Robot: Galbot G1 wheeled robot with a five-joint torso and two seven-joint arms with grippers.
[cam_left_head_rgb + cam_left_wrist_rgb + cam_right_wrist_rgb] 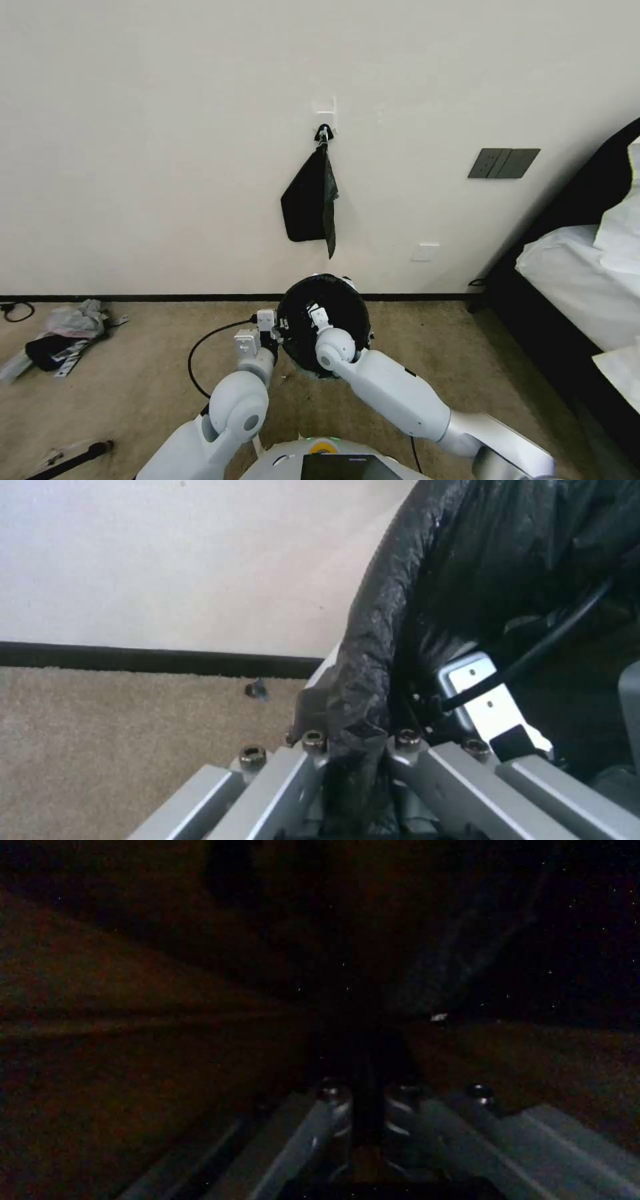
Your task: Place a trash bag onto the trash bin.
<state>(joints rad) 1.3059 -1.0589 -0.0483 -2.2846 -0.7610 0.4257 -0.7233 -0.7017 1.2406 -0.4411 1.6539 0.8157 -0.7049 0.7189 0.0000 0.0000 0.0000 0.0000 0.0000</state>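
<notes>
The left claw (353, 740) is pinching a rolled fold of the trash bag (467, 570) between its fingers, right at the bin's left edge; in the left wrist view the film is bunching into the gap between the jaws, with a sliver of the trash bin (325, 667) showing pale just beneath the fold. It is probably holding there to keep the bag's mouth pulled over the rim on that side. The right claw (319, 315) is reaching down inside the lined bin, and its own camera is looking into darkness, but its fingers are clenched. That arm is likely pressing the film down and outward so the liner seats against the wall.

In the head view the bag (323, 313) is already covering the bin's opening, and only a small bit of cream rim (348, 283) is peeking out at the far side, next to the wall. The bin is standing on the carpet just before the baseboard.

Above it, a flat black bag bundle (309, 200) is hanging from a wall hook (325, 117), well clear of the arms. A black cable (200, 350) is looping from the left claw back to its arm. A pile of clutter (60, 333) is lying far to the left, and a bed (580, 280) is standing to the right; neither is crowding the work.
</notes>
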